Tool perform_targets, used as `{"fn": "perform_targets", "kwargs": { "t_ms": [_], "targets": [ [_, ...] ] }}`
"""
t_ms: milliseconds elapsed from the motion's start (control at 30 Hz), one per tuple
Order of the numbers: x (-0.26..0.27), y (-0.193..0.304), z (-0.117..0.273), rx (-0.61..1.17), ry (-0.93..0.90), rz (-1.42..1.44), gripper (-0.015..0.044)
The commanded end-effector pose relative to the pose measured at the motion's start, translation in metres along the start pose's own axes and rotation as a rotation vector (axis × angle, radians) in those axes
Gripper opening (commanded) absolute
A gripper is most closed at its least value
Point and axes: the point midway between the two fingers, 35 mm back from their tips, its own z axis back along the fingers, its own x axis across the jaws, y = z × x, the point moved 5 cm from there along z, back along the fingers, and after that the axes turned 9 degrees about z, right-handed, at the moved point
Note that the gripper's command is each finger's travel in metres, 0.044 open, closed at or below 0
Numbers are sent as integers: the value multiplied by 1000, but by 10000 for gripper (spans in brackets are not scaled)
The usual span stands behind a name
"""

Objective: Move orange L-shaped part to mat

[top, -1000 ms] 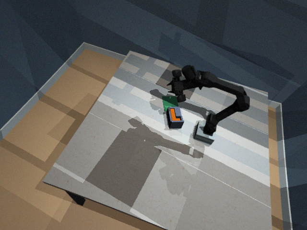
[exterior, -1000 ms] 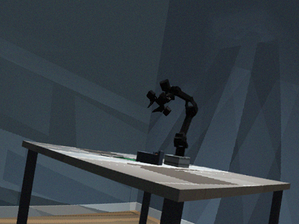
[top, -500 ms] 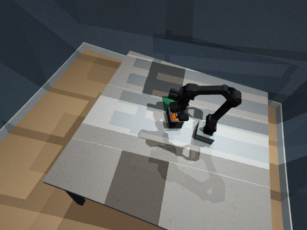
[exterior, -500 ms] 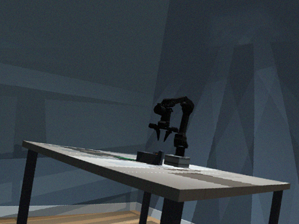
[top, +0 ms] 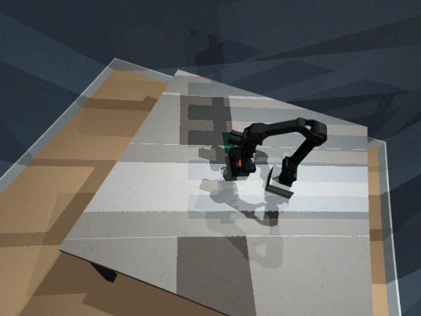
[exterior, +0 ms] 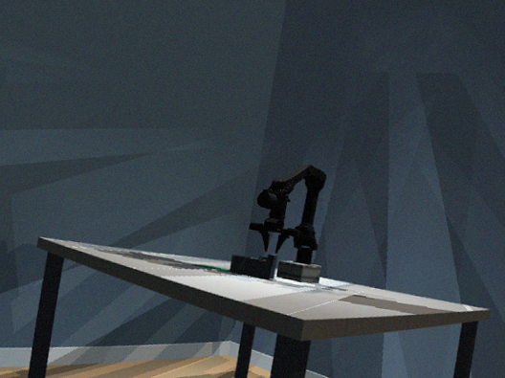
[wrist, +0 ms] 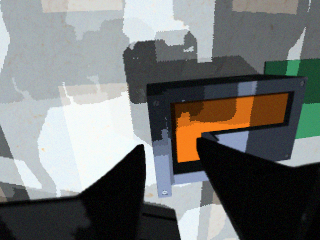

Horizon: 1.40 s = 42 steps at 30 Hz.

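Observation:
The orange L-shaped part lies in its pocket in the grey tray. Its L-shaped end is at the left of the wrist view, its long end at the right. I cannot tell whether it tilts. My gripper is partly open and empty, with fingertips a little above the tray in the exterior view. In the wrist view the right fingertip overlaps the L-shaped end and the left one is outside the tray's left edge. The top view hides the fingertips behind the arm.
The green mat lies beside the tray, past the part's long end. The arm's base block stands near the tray on the other side. Shadows cross the table.

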Motion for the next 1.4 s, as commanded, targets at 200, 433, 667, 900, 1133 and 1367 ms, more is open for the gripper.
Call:
{"fn": "perform_targets", "kwargs": {
  "t_ms": [200,433,667,900,1133,1367],
  "targets": [
    [3,4,-27,9,-11,-5,180],
    [3,4,-31,9,-11,-5,180],
    [3,4,-42,9,-11,-5,180],
    [3,4,-53,9,-11,-5,180],
    [4,5,-63,9,-11,-5,180],
    [4,5,-63,10,-11,-5,180]
  ]
}}
